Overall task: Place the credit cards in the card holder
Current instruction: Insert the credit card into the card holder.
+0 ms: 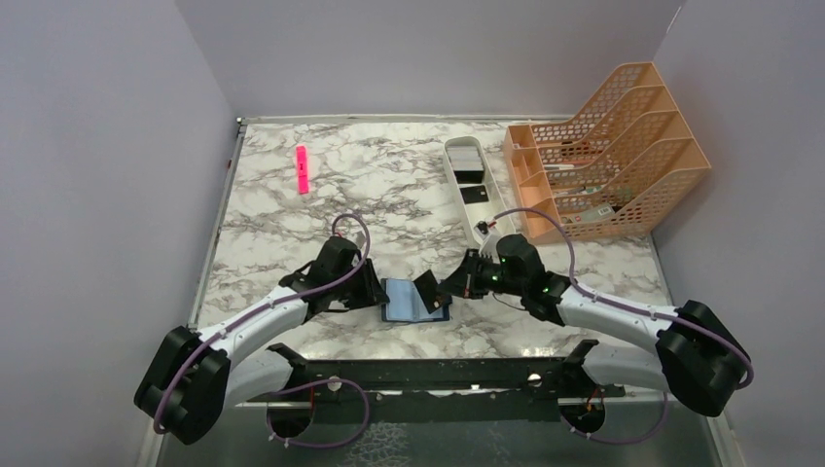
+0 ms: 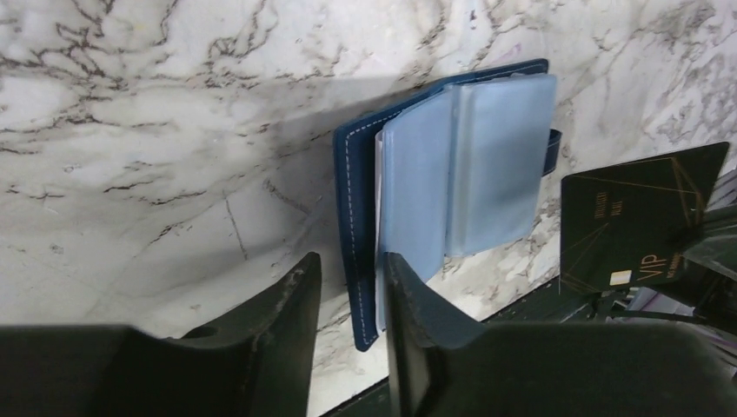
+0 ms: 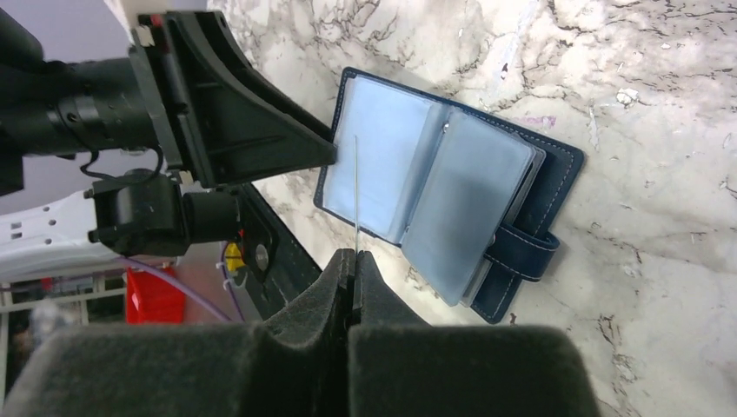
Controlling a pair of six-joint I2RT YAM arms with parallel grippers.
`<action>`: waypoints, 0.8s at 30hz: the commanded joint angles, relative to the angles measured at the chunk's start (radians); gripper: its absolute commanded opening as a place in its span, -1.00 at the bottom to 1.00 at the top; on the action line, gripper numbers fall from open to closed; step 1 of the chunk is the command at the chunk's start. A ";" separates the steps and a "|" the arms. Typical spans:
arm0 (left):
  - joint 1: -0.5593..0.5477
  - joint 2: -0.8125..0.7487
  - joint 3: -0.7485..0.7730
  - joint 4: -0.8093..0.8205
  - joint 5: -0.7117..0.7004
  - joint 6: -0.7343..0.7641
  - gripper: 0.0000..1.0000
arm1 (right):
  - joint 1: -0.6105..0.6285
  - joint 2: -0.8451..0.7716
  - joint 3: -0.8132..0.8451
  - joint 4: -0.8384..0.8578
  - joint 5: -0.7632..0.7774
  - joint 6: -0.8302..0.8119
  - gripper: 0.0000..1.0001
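The card holder lies open on the marble near the front edge, navy outside with pale blue sleeves. My left gripper is open, and its fingers straddle the holder's left cover edge with a gap showing. My right gripper is shut on a black credit card. The card stands edge-on over the open sleeves in the right wrist view and shows gold "VIP" print in the left wrist view. More dark cards lie in the white tray.
A long white oval tray sits at the back right, next to an orange mesh file rack. A pink marker lies at the back left. The black mounting rail runs along the table's near edge.
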 commanded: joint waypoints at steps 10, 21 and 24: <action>0.001 0.051 -0.060 0.091 0.016 -0.019 -0.88 | 0.066 0.133 -0.054 0.210 0.142 0.082 -0.98; 0.001 0.060 -0.075 0.099 0.017 -0.019 -0.99 | 0.074 0.166 -0.062 0.183 0.199 0.080 -0.98; 0.001 0.057 -0.075 0.099 0.019 -0.019 -0.98 | 0.077 0.177 -0.064 0.197 0.187 0.085 -0.98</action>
